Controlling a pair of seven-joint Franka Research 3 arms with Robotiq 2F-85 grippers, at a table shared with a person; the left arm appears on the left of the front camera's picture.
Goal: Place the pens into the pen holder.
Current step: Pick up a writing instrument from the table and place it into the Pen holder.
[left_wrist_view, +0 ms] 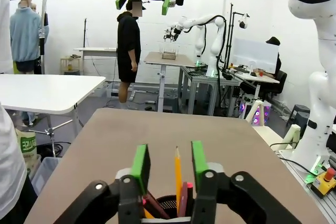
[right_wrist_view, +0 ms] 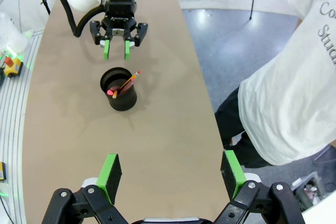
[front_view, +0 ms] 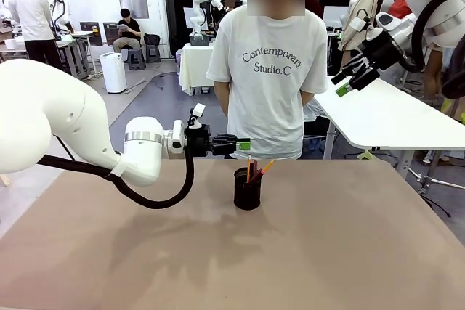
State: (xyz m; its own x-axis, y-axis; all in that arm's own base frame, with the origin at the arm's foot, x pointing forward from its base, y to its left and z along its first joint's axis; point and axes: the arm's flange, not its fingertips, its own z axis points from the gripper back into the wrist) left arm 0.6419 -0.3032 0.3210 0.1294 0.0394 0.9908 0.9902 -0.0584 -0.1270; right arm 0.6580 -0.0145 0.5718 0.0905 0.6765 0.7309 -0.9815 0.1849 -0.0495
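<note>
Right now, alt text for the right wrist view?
Seen from above, the pens stand in the pen holder on the brown table, with the left gripper open, empty, beside it. The right gripper is open in front.

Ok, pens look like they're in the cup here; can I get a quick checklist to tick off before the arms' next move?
1. Pens standing in the pen holder: ok, though how many are in there cannot be counted for sure.
2. Pen holder upright on the table: ok.
3. Left gripper let go of the pens: ok, jaws apart with nothing between the pads, beside and above the holder.
4. Right gripper open and empty, raised off to the side: ok.
5. Person clear of the table top: ok, standing behind the far edge.
</note>
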